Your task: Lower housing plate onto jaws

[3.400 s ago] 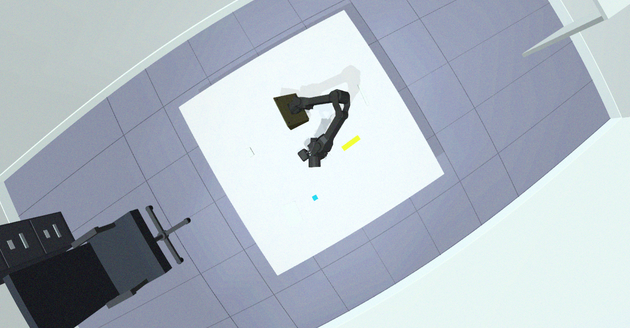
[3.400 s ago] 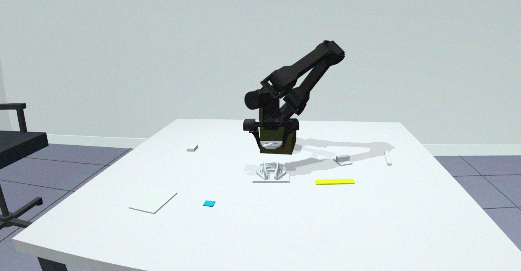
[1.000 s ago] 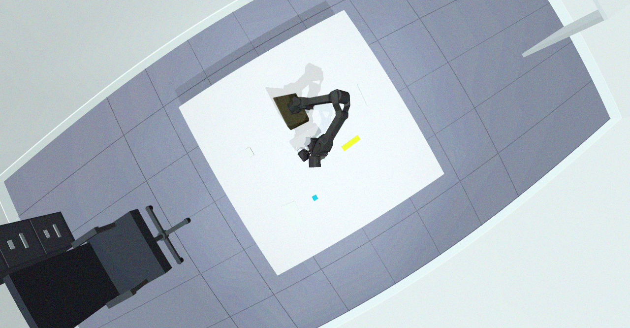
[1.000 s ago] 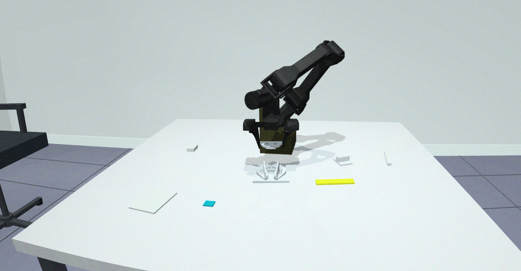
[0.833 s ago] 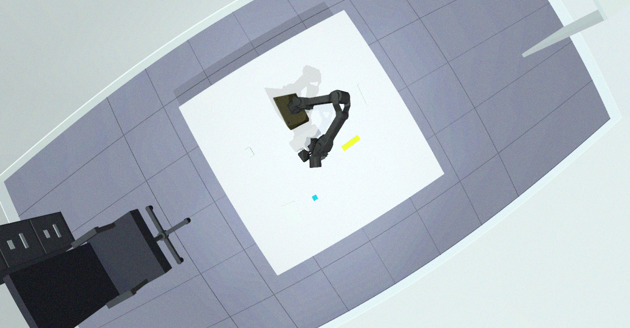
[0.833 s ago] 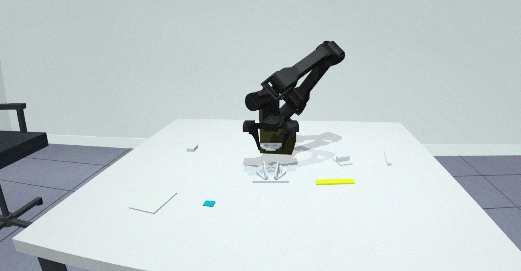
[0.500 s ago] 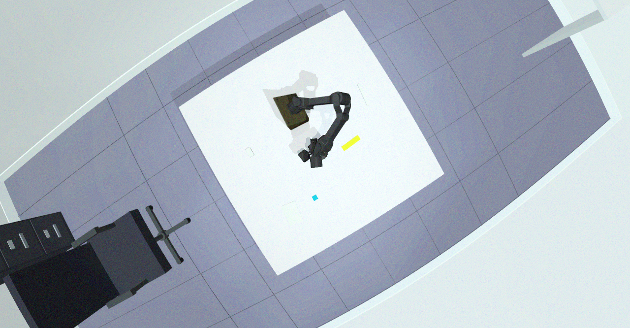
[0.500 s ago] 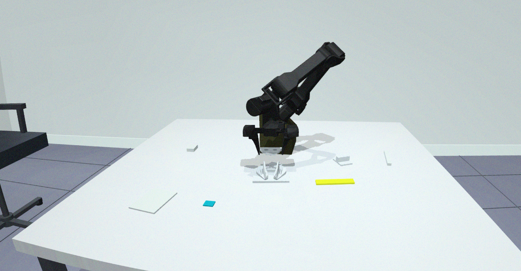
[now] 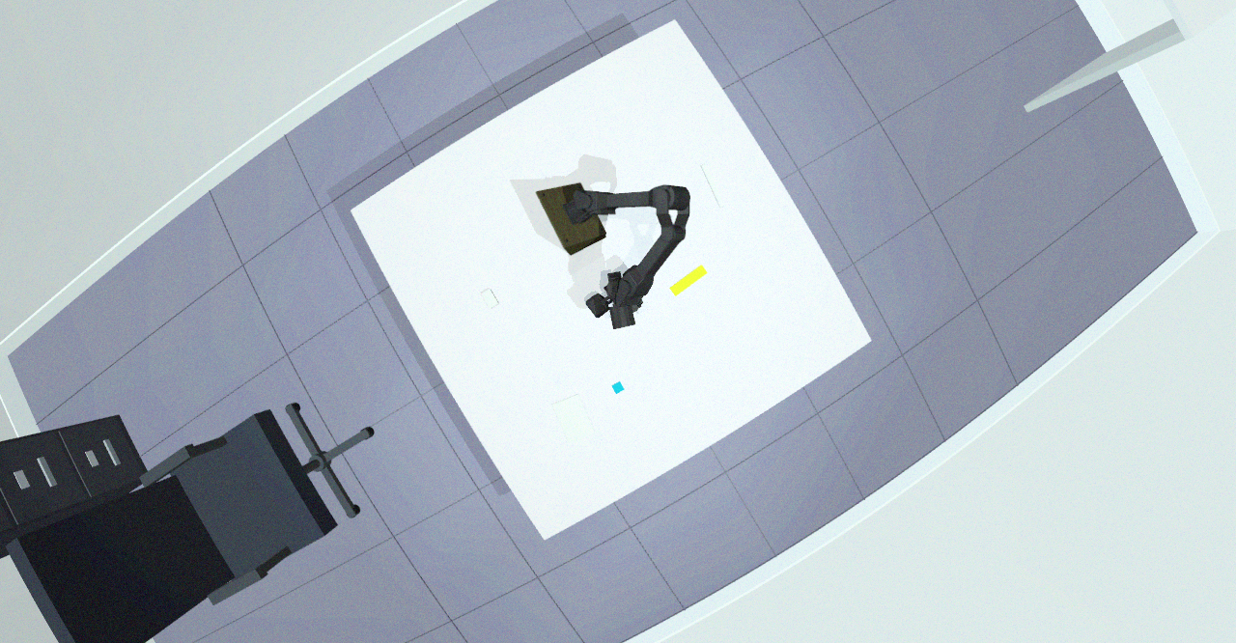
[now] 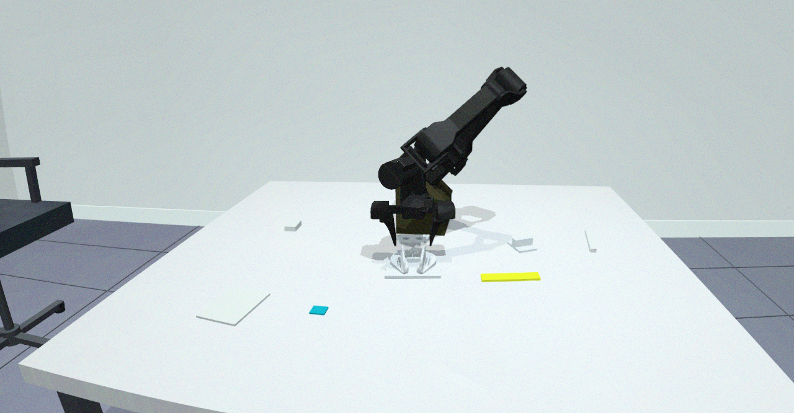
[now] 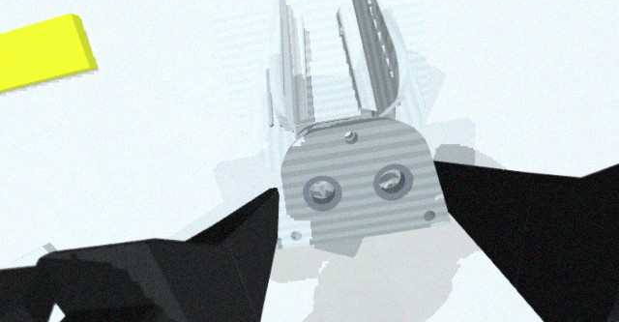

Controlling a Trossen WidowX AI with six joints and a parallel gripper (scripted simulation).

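With my tool (image 9: 596, 304) (image 10: 412, 244) (image 11: 350, 183) spread wide and gripping the plate (image 10: 412, 239) (image 11: 358, 167), I am risking misaligned holes jamming on the stubs (image 11: 321, 190).

Wrist view: both fingers of the pincer (image 9: 618, 297) (image 10: 412, 244) (image 11: 360, 187) run off the frame; beyond them, the yellow bar (image 9: 688, 280) (image 10: 510, 277) (image 11: 44, 53) is cut by the left edge. Housing plate (image 10: 412, 239) (image 11: 358, 160) between the fingers covers what lies below; only fragments show through its two holes, seating cannot be told. Top view: plate hidden under the pincer and arm. Exterior: dark block (image 9: 555, 213) (image 10: 438, 222) behind the pincer partly masked; counter (image 9: 708, 379) (image 10: 388, 355) (image 11: 145, 143) cropped in front of it
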